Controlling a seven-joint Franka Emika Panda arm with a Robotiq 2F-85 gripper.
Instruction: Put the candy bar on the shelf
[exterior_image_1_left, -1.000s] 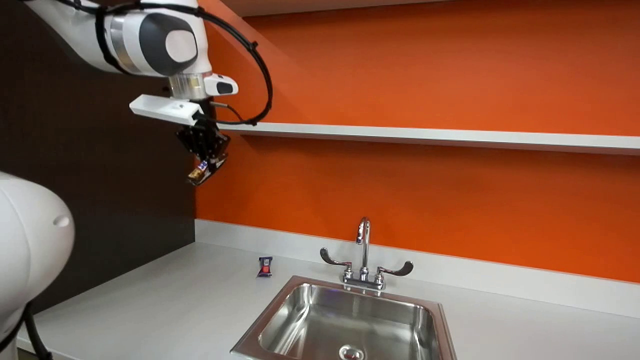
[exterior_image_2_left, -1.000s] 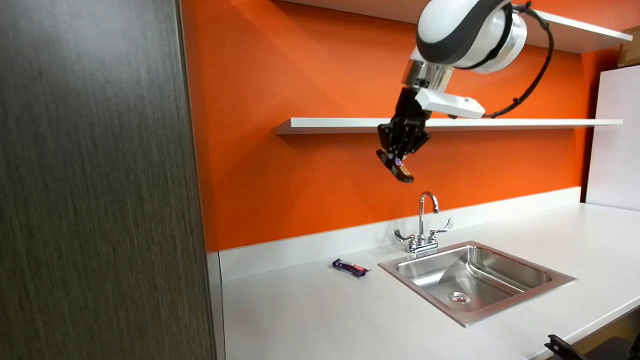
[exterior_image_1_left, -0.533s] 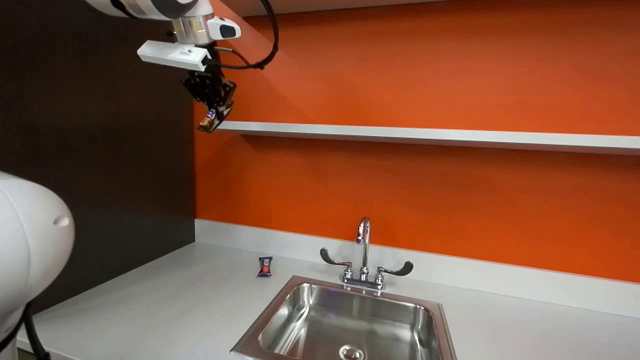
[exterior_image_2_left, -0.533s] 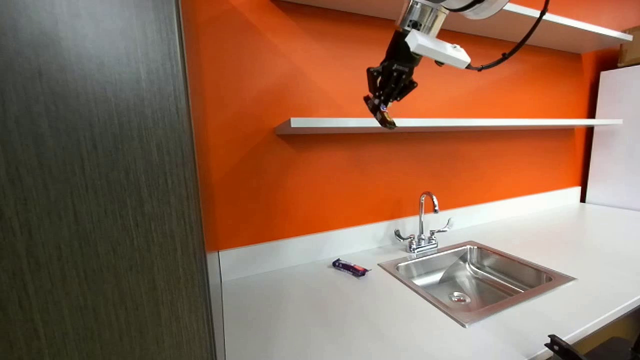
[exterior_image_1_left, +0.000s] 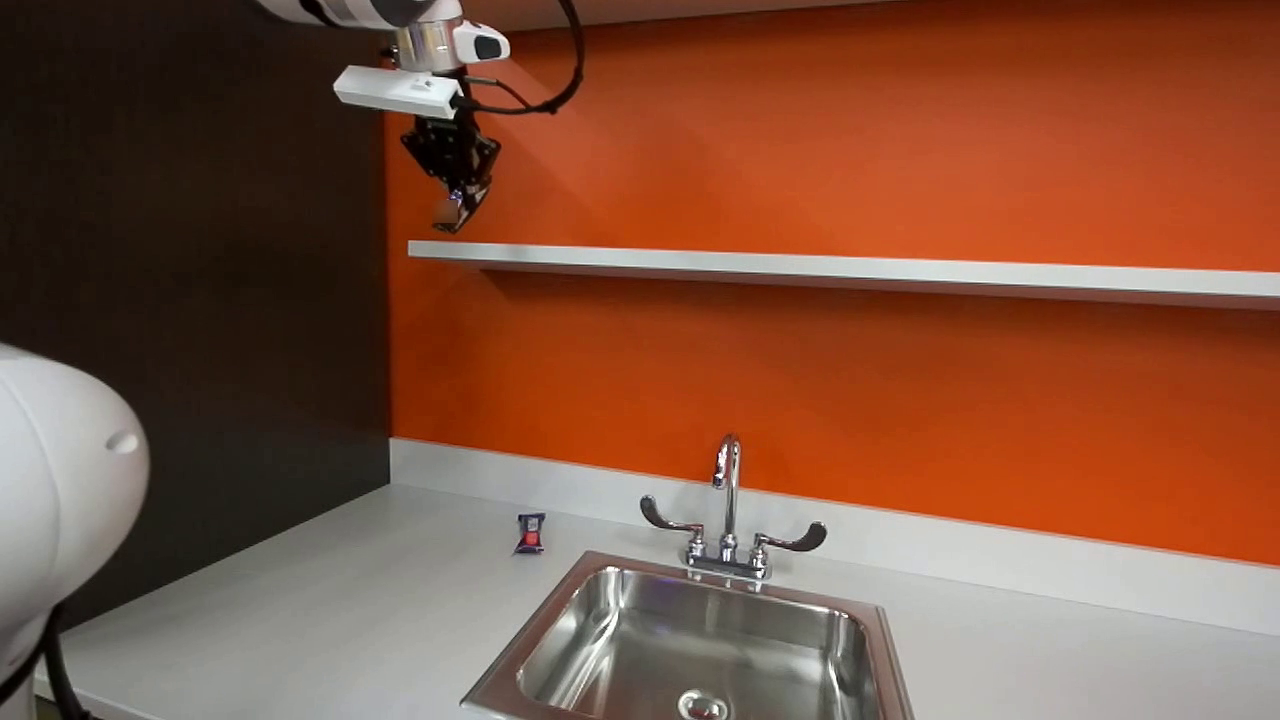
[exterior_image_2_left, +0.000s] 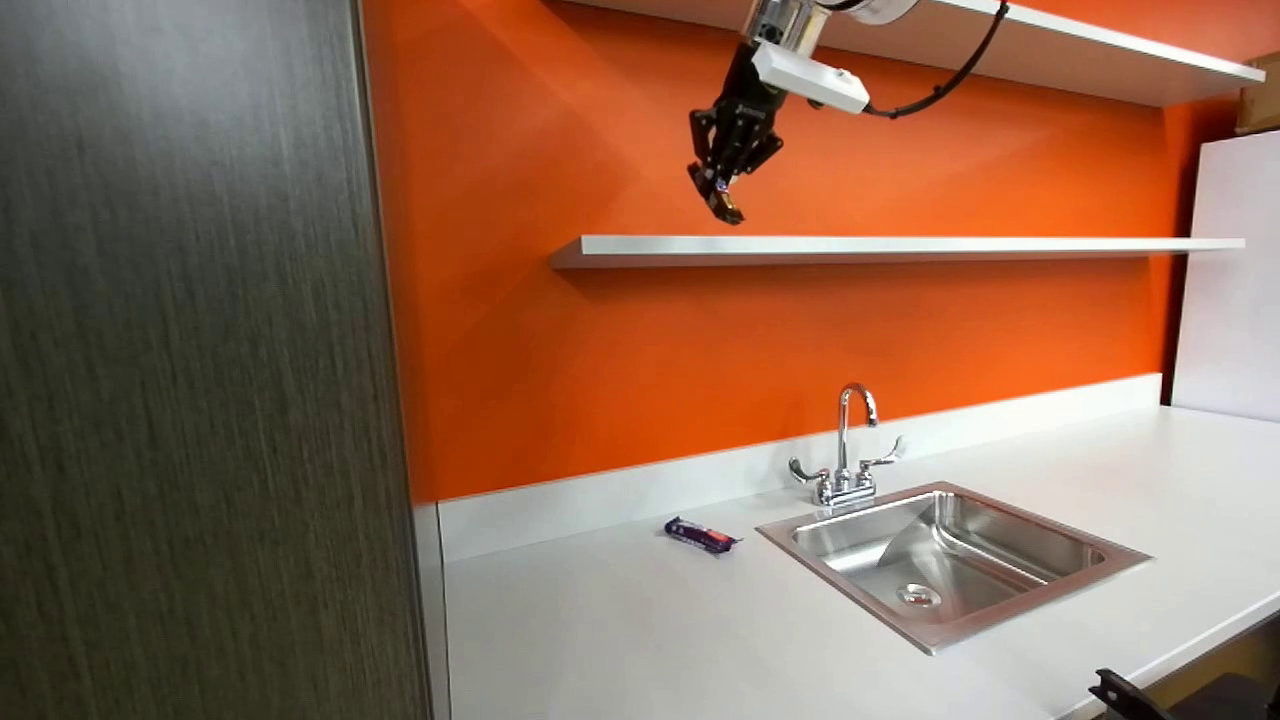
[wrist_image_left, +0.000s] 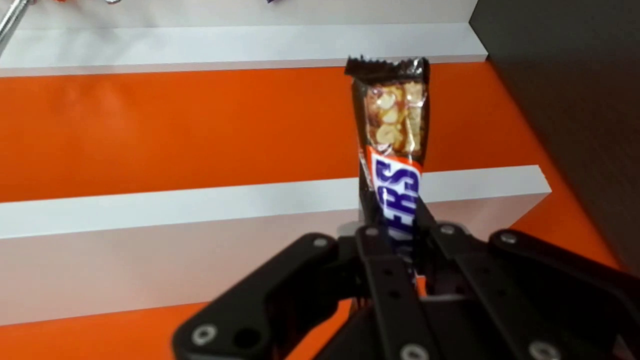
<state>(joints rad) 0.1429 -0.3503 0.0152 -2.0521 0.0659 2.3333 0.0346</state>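
Observation:
The candy bar (wrist_image_left: 392, 120), in a dark wrapper with nut pictures and purple-on-white letters, is pinched between the fingers of my gripper (wrist_image_left: 397, 210). It sticks out past the fingertips, and its inner end is hidden between them. In both exterior views my gripper (exterior_image_1_left: 464, 200) (exterior_image_2_left: 716, 185) is raised, with the candy bar (exterior_image_1_left: 447, 213) (exterior_image_2_left: 727, 208) tilted downward. The shelf (exterior_image_1_left: 800, 265) (exterior_image_2_left: 900, 246) is a long white ledge on the orange wall. In both exterior views the bar appears just above the shelf's edge line, near its end. The wrist view shows the shelf (wrist_image_left: 200, 205) behind the bar.
A second, purple-wrapped bar (exterior_image_1_left: 530, 533) (exterior_image_2_left: 701, 535) lies on the pale countertop (exterior_image_2_left: 600, 620). A steel sink (exterior_image_2_left: 1040, 605) with a faucet (exterior_image_2_left: 844, 430) is beside it. A dark panel (exterior_image_1_left: 200, 300) bounds the shelf's end. An upper shelf (exterior_image_2_left: 1120, 50) hangs above.
My gripper has risen with the candy bar, from below the shelf line to above it. It has shifted right in an exterior view and left in an exterior view. The counter bar has not moved.

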